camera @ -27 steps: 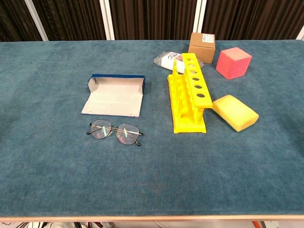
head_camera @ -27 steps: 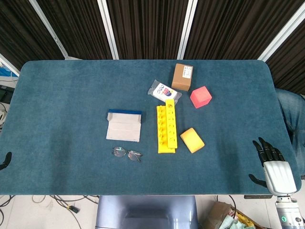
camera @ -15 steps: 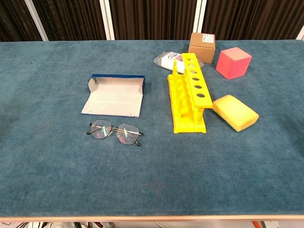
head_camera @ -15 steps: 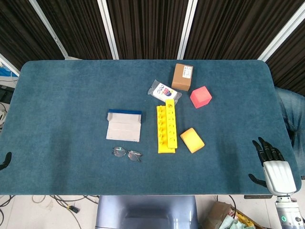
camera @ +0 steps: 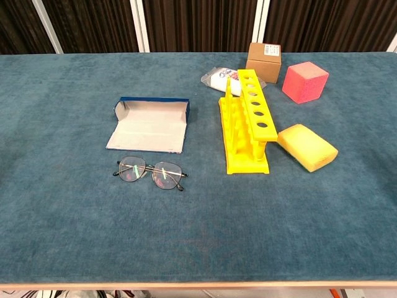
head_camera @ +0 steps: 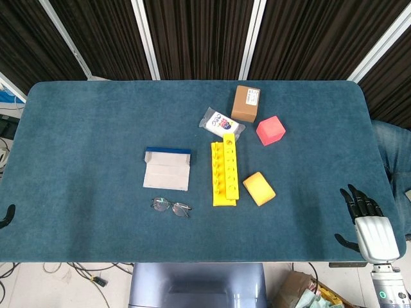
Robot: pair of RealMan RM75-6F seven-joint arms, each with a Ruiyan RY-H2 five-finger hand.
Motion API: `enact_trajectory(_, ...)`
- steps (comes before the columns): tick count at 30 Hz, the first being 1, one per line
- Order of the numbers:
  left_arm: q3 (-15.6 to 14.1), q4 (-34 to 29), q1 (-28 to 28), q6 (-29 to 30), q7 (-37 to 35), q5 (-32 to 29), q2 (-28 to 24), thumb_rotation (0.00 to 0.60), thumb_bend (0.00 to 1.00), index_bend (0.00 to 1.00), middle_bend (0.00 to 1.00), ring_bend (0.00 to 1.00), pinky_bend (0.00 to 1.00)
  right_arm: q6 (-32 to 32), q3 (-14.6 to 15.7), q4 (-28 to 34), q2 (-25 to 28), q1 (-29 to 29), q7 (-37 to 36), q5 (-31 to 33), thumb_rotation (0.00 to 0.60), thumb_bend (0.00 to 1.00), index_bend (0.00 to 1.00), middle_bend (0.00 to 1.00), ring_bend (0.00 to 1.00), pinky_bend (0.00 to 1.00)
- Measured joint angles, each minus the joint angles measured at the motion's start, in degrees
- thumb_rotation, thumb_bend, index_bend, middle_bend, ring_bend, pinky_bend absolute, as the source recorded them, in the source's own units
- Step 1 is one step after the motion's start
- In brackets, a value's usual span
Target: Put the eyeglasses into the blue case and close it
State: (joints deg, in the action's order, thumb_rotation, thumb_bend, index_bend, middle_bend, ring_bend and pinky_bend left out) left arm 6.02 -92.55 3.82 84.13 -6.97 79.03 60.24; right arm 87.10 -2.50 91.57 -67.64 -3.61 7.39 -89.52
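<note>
The thin-framed eyeglasses [head_camera: 171,206] are lying flat on the table [head_camera: 83,135], so fingers closing on them are risking bending a temple or sliding them away. They are sitting lower centre-left, just below the open blue case [head_camera: 167,169]. The right robot hand [head_camera: 365,221], empty with fingers spread, is waiting far off at lower right; the left robot hand [head_camera: 7,215] is barely showing at the lower-left edge, state unclear.

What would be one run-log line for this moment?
eyeglasses: on table, outside case | blue case: open | right hand: open, far right | left hand: barely visible
</note>
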Motion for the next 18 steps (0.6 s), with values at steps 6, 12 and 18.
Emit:
enact_trajectory(6,-0.1,0.6,0.6,0.3,-0.3,2.1,0.4,0.600,0.36,0.10,0.02,0.00,0.00,-0.4,-0.1,0.4,-0.1,0.0,0.1,0.6,0.600,0.11,0.00,0.00,0.11,0.19)
enact_trajectory(12,-0.3,-2.9,3.9,-4.1,2.9,4.0,-1.6,0.600,0.36,0.15,0.03,0.00,0.00,-0.1,0.0,0.4,0.1,0.2,-0.1,0.5,0.600,0.11,0.00,0.00,0.11,0.19)
enact_trajectory(18,1.7,-9.5,11.1,-13.6,13.2,1.8,-3.9,0.600,0.31,0.19,0.04,0.00,0.00,-0.1,-0.1,0.4,0.0,0.1,0.1,0.7,0.600,0.11,0.00,0.00,0.11,0.19)
